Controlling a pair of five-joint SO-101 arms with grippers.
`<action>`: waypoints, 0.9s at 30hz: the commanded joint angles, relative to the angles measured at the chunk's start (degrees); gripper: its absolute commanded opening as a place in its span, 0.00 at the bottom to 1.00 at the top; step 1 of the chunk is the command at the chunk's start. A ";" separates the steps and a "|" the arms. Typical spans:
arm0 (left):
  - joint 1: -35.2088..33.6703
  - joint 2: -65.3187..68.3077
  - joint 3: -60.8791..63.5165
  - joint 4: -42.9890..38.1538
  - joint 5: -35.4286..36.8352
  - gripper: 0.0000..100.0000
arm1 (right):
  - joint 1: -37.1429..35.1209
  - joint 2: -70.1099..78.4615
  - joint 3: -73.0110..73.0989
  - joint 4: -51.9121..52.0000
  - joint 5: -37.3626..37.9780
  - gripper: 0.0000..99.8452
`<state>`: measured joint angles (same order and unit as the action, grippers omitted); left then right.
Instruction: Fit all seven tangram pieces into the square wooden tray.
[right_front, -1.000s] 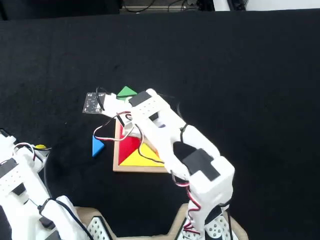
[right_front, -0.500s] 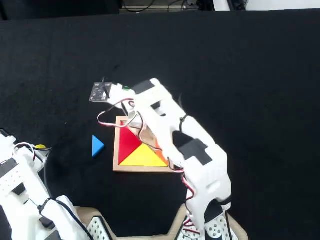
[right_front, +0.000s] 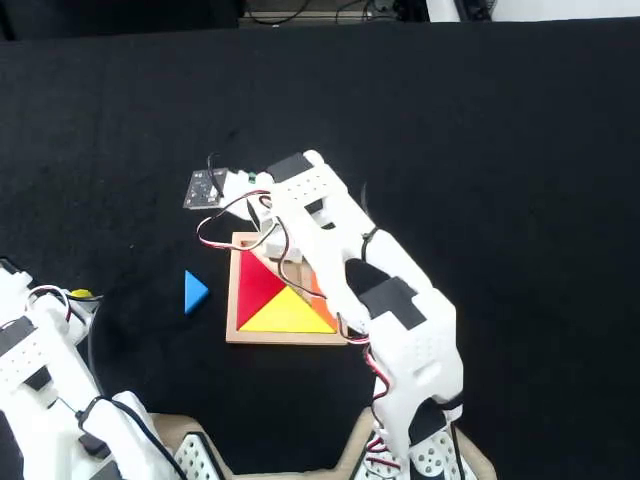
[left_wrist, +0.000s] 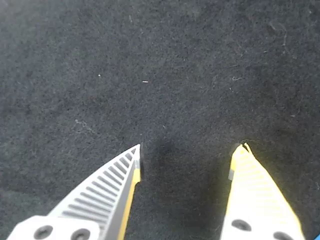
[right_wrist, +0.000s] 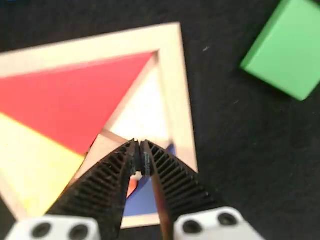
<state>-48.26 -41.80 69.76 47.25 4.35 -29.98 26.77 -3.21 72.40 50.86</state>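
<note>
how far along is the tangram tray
Partway: the red triangle and yellow triangle sit in the tray. Nothing is in hand; the right gripper is shut, empty, over the tray. The green piece and blue triangle lie outside, and some tray floor is bare.

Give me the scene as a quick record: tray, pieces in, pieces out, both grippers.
tray: wooden square, partly filled, some bare floor showing
in tray: red triangle, yellow triangle, orange piece partly hidden
out of tray: blue triangle on the cloth beside the tray; green piece on the cloth, apart from the tray
right gripper: shut, nothing seen between the fingers, over the tray
left gripper: open, empty, over bare cloth
</note>
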 joint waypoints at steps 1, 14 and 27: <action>0.75 -0.62 0.04 -1.14 0.09 0.28 | 1.67 -0.48 -3.03 0.79 0.79 0.01; 0.75 -0.62 0.04 -1.14 0.09 0.28 | 2.02 -17.45 12.00 -6.24 3.60 0.01; 0.75 -0.62 0.04 -1.14 0.09 0.28 | -2.46 -7.96 8.31 -8.70 -1.76 0.01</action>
<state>-48.26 -41.80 69.76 47.25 4.35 -31.12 18.51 10.07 61.14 49.36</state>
